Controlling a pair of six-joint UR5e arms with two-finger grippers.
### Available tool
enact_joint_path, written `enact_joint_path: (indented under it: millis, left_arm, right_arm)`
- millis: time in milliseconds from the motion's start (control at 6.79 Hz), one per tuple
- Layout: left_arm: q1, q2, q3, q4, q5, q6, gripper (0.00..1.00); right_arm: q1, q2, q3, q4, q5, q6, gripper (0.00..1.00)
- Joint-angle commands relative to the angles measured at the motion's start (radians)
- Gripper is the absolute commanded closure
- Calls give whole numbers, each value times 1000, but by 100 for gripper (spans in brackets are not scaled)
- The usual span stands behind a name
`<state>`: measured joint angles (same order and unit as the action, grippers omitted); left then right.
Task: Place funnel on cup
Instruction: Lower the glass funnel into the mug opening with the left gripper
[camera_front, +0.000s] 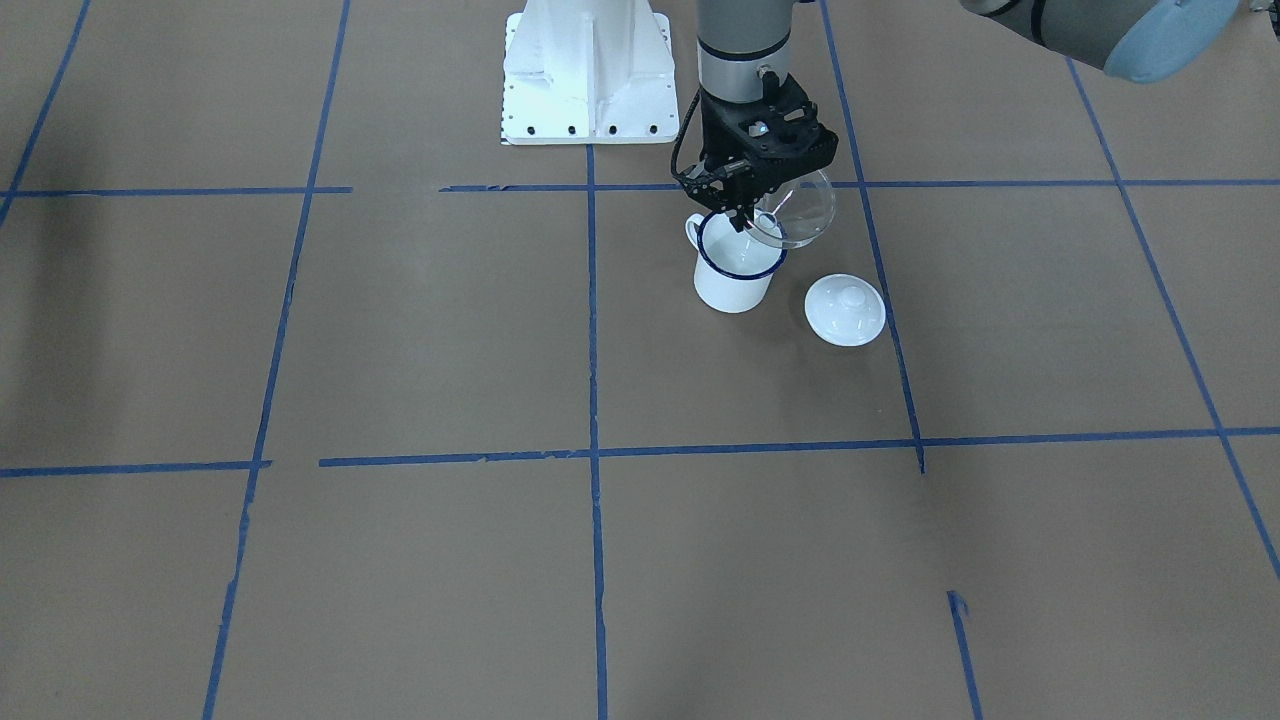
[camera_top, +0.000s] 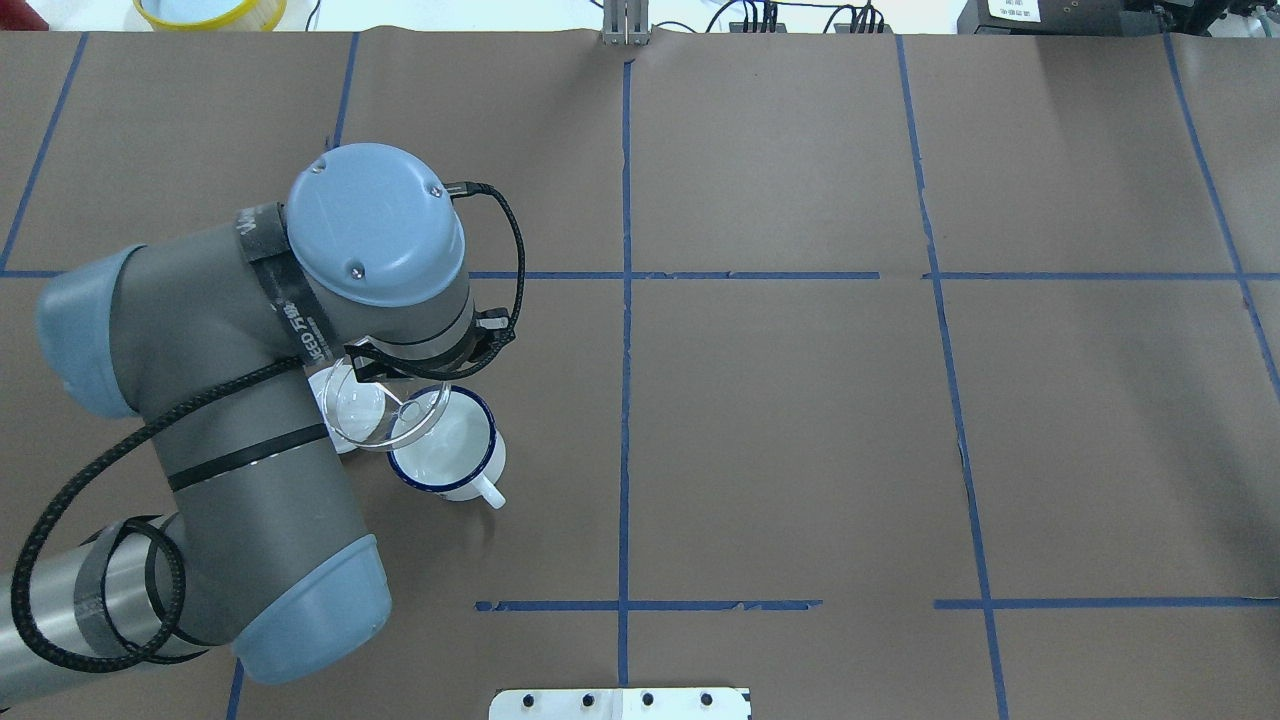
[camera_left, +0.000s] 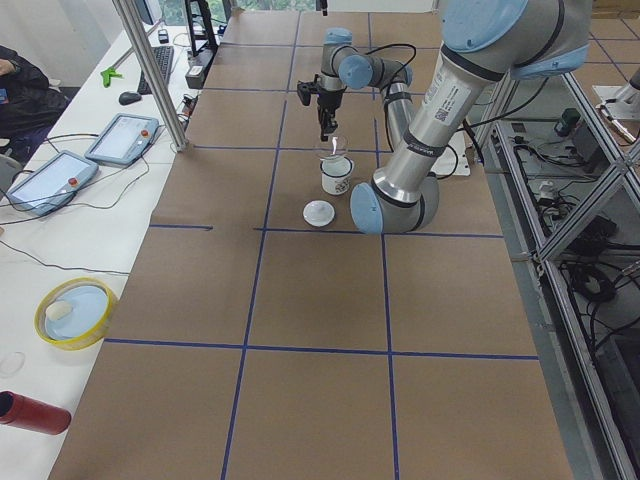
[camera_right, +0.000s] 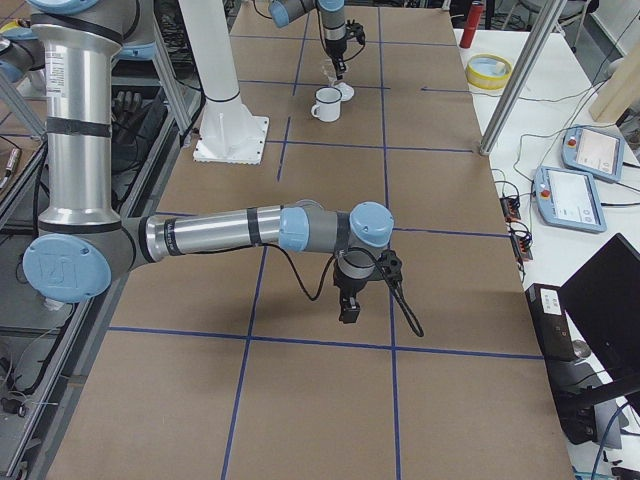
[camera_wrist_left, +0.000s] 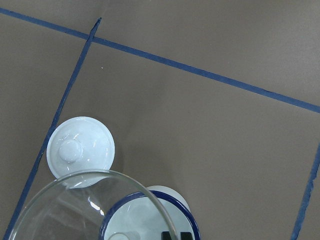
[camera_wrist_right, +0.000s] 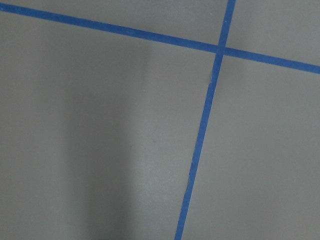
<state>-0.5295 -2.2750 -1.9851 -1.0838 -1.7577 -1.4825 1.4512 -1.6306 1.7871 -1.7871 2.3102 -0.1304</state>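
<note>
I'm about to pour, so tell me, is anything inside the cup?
The cup shows a bare white interior, nothing in it. The clear funnel, held tilted by the left gripper, overlaps one edge of its mouth, so the bottom there is unclear.

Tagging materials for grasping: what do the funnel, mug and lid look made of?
Funnel: clear, glossy plastic or glass; see-through, with glints. Mug: white, likely enamelled metal, given its thin dark-blue rim. Lid: glossy white, ceramic or enamel.
</note>
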Motion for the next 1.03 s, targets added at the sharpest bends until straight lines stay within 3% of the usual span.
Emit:
enact_joint_path:
  millis: [0, 147, 295, 442, 589, 884]
  left_arm:
    - [34, 5, 54, -57, 17, -5, 100]
    - [52, 9, 64, -70, 30, -7, 100]
    - [54, 9, 71, -70, 32, -4, 57]
    - [71, 17, 75, -68, 65, -5, 1]
    - [88, 17, 68, -68, 110, -7, 0]
    - [88, 20, 34, -68, 112, -9, 0]
  right_arm:
    - [0, 0, 0, -2, 0, 0, 0]
    - [0, 0, 0, 0, 0, 0, 0]
    - [0, 0, 0, 0, 0, 0, 0]
    - [0, 0, 0, 0, 0, 0, 0]
    - [0, 0, 0, 0, 0, 0, 0]
    - [0, 0, 0, 0, 0, 0, 0]
